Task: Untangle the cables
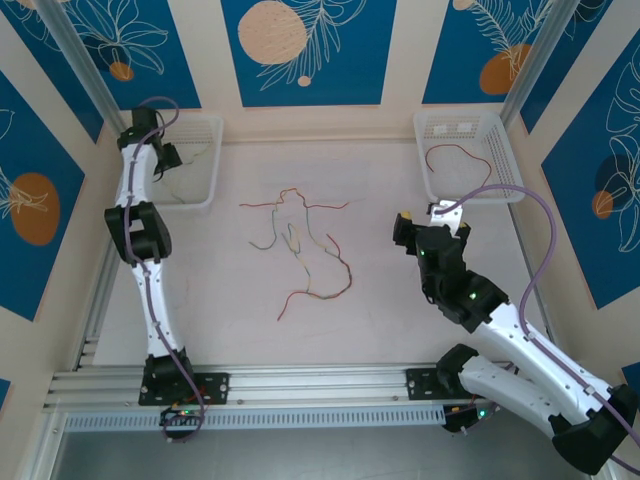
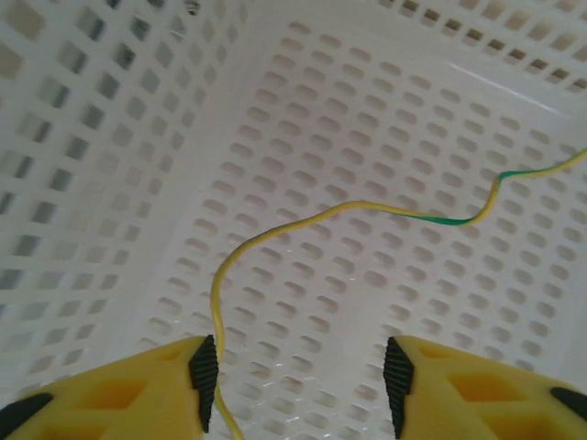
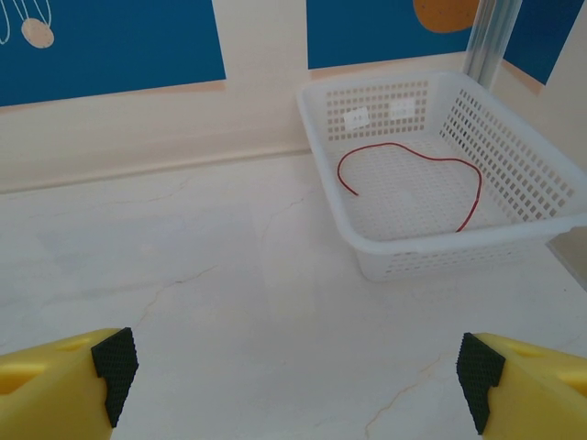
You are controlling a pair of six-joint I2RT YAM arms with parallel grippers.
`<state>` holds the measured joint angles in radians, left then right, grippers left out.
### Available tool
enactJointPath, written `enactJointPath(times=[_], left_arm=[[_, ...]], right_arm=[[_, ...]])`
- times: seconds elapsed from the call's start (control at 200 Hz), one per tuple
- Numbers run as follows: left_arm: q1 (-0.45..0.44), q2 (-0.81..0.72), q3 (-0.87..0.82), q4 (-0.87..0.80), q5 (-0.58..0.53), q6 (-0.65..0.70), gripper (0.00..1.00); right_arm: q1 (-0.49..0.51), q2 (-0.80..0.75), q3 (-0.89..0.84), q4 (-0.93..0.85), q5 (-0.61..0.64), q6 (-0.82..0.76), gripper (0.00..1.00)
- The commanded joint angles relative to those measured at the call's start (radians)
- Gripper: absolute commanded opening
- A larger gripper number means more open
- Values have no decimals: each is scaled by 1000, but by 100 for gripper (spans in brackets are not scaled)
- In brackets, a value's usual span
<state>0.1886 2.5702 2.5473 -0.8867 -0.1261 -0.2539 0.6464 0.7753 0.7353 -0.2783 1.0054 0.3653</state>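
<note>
Several cables (image 1: 300, 240) lie tangled in the middle of the table (image 1: 220, 290) while one yellow-green wire (image 2: 367, 205) rests in the left basket (image 2: 110, 183), its near end running close past a pad of the left gripper (image 2: 300, 376), whose jaws stand apart with nothing clamped; if that arm lifts away carelessly, the springy strand could snag and be dragged out. The left arm (image 1: 140, 230) stretches far forward, wrist tipped down over the basket, while the folded right arm (image 1: 500, 320) holds the right gripper (image 3: 293, 376) spread wide and empty above the table, facing the right basket (image 3: 440, 257) and its red wire (image 3: 396, 145).
</note>
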Motion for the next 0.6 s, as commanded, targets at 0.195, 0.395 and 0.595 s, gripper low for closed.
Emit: enactJointPath(times=[0.195,0.395,0.595], left_arm=[[-45,-269,-3,-114,-332,122,65],[-185,-658,-373,30,-212,129,68],[-414,-1200,-1150,553,24,33,78]], right_arm=[[-2,-16,15,44,-15,-3,93],[9,89,39,121,-251,-80,93],[23,177,46,254,-545,-175,95]])
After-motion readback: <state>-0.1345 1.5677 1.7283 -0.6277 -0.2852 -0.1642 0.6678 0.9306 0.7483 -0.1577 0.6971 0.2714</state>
